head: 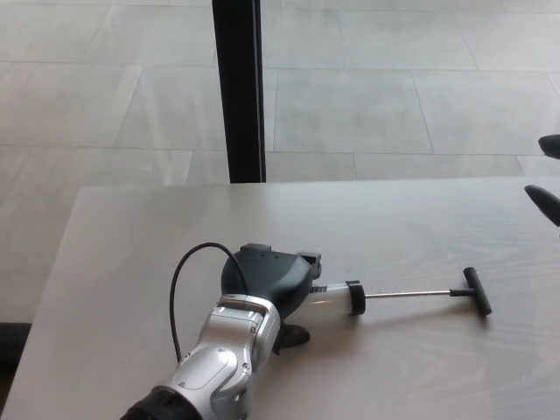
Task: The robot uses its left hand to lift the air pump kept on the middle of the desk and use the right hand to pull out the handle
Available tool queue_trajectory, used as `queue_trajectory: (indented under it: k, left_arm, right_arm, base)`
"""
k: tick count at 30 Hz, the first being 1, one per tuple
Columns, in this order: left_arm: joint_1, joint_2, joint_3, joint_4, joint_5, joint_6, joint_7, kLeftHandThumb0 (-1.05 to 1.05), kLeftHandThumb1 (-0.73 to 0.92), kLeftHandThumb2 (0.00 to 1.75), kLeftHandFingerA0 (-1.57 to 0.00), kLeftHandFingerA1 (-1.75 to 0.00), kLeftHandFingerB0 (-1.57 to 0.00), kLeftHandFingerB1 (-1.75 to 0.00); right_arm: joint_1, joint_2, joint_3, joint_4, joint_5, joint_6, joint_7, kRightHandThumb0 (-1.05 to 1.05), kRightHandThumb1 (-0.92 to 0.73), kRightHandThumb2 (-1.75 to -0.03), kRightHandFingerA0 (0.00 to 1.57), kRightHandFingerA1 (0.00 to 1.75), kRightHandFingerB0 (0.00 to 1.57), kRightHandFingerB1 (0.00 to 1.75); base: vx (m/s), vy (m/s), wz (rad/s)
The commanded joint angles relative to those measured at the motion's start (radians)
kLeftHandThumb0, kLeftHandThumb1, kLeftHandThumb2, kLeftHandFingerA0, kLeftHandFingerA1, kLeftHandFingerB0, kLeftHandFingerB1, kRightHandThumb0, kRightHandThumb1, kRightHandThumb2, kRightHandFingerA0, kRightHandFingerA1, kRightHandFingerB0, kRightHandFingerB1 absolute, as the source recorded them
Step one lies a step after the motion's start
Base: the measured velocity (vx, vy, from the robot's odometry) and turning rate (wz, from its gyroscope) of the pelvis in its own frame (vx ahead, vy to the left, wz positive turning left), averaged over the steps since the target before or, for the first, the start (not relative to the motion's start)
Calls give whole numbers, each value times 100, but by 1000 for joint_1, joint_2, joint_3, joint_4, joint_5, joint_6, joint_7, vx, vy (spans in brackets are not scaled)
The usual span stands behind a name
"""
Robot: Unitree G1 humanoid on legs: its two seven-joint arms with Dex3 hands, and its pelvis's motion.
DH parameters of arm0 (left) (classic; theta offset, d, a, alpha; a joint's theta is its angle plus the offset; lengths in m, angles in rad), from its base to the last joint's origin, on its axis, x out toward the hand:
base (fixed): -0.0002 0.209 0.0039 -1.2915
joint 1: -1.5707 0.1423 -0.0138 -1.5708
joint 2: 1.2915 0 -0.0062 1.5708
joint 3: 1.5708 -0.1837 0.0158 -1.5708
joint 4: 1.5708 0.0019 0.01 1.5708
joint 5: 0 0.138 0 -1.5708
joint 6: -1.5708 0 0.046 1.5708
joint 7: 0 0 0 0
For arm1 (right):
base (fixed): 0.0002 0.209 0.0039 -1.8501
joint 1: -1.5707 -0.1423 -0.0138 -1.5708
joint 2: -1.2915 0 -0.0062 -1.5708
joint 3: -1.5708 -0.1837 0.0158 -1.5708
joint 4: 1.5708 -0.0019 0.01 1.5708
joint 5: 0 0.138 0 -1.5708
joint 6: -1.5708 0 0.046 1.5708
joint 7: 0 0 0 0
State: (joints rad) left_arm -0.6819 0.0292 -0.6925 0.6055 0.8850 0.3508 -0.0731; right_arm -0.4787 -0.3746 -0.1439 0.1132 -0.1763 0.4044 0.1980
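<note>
1. Head view: my left hand [267, 284] is over the near end of the air pump [337, 297], fingers opened off the barrel, though the black palm hides most of it. From here I read it as not closed on the pump.
2. A thumb or fingertip [296, 333] shows just below the hand, on the side toward me, close to the desk [411, 219] surface.
3. Out from the hand, toward my right, the pale barrel pokes out a short way and ends in a black collar [354, 297]. I cannot tell whether the barrel touches the desk or sits just above it.
4. Past the collar a thin metal rod [407, 294] runs further right, drawn out of the barrel, ending in the black T-handle [477, 290], which lies crosswise, well apart from the left hand.
5. Behind the hand, my silver forearm [223, 359] comes in from the lower edge, with a black cable [179, 280] looping off its left side.
6. My right hand [549, 175] only shows as two dark fingertips at the far right edge, spread apart, holding nothing, clear of the T-handle.
7. Beyond the desk, a black post [238, 87] stands on the tiled floor [394, 87].
</note>
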Motion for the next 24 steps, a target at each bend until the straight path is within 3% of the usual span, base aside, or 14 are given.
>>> queue_trajectory:
  k: [1,2,8,9,10,11,14,15,16,17,18,19,20,24]
  left_arm:
    - [-45,172,-147,-65,116,152,-620,-88,50,86,0,-11,-10,-30]
    - [-47,175,-145,-71,117,159,-617,-91,51,85,0,-5,-6,-14]
    - [-65,215,-95,-128,66,139,-598,-86,38,75,0,0,-3,-8]
    - [-64,227,-69,-149,45,123,-569,-87,40,77,0,0,0,-5]
    - [-53,242,-31,-182,13,99,-525,-81,38,74,0,0,-2,-9]
    - [-39,263,16,-219,-28,52,-467,-83,47,87,0,-14,-8,-2]
    - [54,254,366,-335,-396,-143,-306,-88,52,88,0,-14,0,0]
    - [78,222,494,-353,-531,-173,-310,-92,54,89,0,-14,0,0]
    - [90,195,597,-361,-652,-199,-335,-93,53,87,0,-18,0,0]
    - [99,172,679,-352,-755,-248,-352,-93,53,87,0,-18,0,0]
    - [99,172,734,-363,-777,-214,-350,-94,57,99,0,-20,-10,-11]
    - [97,174,813,-379,-812,-162,-345,-94,57,99,0,-20,-10,-11]
    - [99,181,868,-387,-844,-140,-355,-105,78,118,0,-25,0,-12]
    - [140,279,1153,-360,-983,-67,-400,-80,63,99,0,-23,-1,-20]
  right_arm:
    - [-43,43,-114,43,70,33,-116,-51,-49,-77,14,52,21,44]
    - [-44,42,-111,44,65,36,-119,-54,-49,-77,14,51,19,43]
    - [-52,43,-118,44,63,50,-128,-54,-61,-59,16,45,24,32]
    - [-51,42,-123,48,68,44,-124,-60,-49,-78,14,51,17,41]
    - [-50,39,-121,47,64,44,-122,-57,-62,-59,16,43,23,31]
    - [-50,36,-122,50,65,41,-118,-62,-49,-79,11,50,15,41]
    - [-48,19,-124,43,66,53,-98,-61,-63,-59,12,44,19,29]
    - [-46,13,-126,42,67,51,-93,-67,-50,-81,9,50,12,40]
    - [-42,4,-127,41,65,48,-87,-37,-39,-97,5,54,0,48]
    - [-39,-6,-127,43,64,44,-80,-37,-39,-97,5,54,0,48]
    - [-34,-18,-135,48,69,34,-70,-67,-66,-61,10,41,16,28]
    - [-25,-36,-147,55,78,20,-56,-67,-66,-61,10,41,16,28]
    - [-26,-53,-159,77,88,6,-41,-74,-56,-95,3,40,3,26]
    - [26,-154,-263,137,151,-18,42,-90,-61,-96,1,44,12,34]
  base:
    - [0,0,0]
    - [0,0,0]
    - [0,0,0]
    - [0,0,0]
    - [0,0,0]
    - [0,0,0]
    - [0,0,0]
    - [0,0,0]
    - [0,0,0]
    - [0,0,0]
    - [0,0,0]
    - [0,0,0]
    - [0,0,0]
    - [0,0,0]
